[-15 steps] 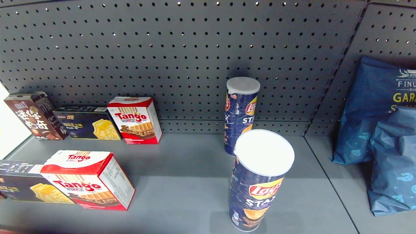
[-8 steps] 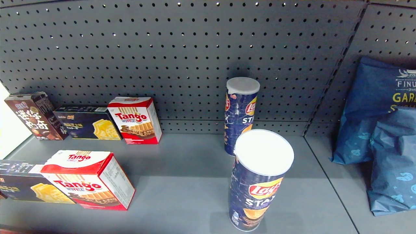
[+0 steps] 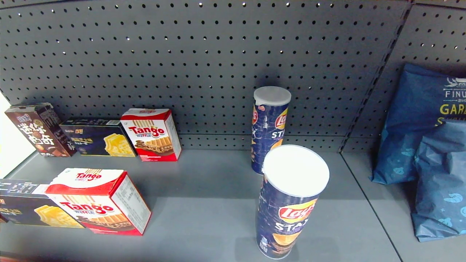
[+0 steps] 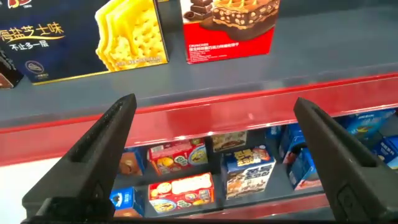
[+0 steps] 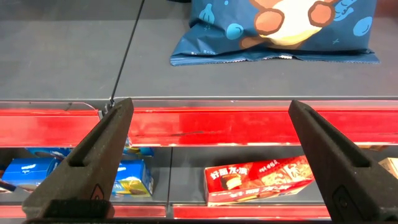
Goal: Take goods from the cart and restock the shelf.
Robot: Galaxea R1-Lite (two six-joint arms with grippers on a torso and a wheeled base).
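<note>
Red-and-white cardboard wafer boxes (image 3: 100, 202) face outward at eight o'clock on the grey metal shelf (image 3: 204, 189). Dark-blue crisp tubes (image 3: 287, 218) stand queued at five o'clock. Left gripper (image 4: 214, 106) and right gripper (image 5: 211, 104) gape wide and empty, seemingly free for cart goods.

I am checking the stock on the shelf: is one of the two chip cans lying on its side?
No, the front chip can and the back chip can both stand upright on the shelf.
</note>
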